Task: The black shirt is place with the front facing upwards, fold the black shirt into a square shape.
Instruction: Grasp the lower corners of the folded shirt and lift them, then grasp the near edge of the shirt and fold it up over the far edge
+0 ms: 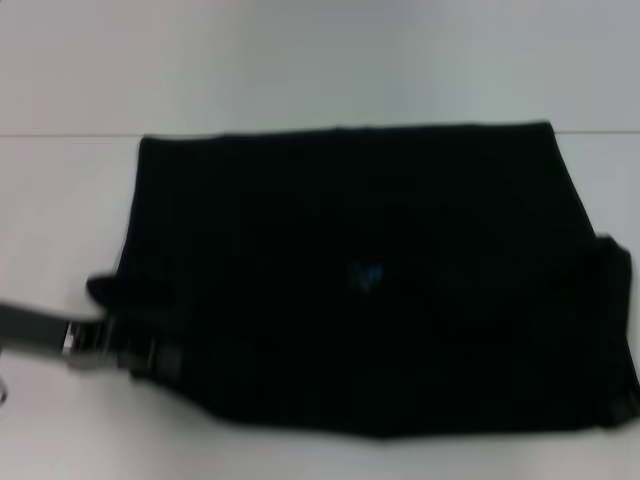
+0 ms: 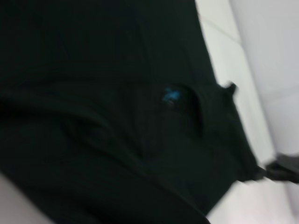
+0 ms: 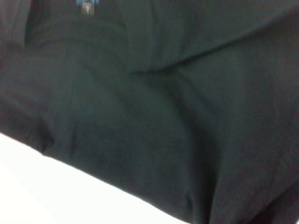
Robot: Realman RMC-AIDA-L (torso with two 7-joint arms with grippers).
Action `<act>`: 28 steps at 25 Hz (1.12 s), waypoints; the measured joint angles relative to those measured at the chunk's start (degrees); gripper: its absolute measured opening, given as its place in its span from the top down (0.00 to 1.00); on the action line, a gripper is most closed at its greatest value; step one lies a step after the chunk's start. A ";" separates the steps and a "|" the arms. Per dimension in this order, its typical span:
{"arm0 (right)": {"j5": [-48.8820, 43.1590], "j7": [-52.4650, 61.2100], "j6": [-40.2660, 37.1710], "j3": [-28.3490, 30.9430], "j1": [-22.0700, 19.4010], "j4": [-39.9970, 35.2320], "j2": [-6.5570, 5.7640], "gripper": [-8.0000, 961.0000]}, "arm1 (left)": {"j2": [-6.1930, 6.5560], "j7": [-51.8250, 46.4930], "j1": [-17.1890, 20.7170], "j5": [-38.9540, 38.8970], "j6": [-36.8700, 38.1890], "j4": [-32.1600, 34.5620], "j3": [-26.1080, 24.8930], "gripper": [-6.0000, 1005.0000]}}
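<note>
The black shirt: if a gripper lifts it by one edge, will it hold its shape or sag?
Probably sag. The black shirt lies flat on the table with soft creases in the right wrist view, so it looks limp, not stiff. Its layers seem doubled, so they may slide apart when lifted. The left gripper is at its near left edge; the right gripper at its right edge.

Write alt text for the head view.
A black shirt, folded into a wide rectangle, lies on a white table with its blue neck label showing. The left gripper meets its near left edge.
</note>
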 joint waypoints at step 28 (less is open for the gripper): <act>15.83 -1.22 20.39 18.47 3.07 10.48 -0.01 0.95 | -3.05 2.62 -3.36 -0.78 -19.04 -3.15 -25.33 0.96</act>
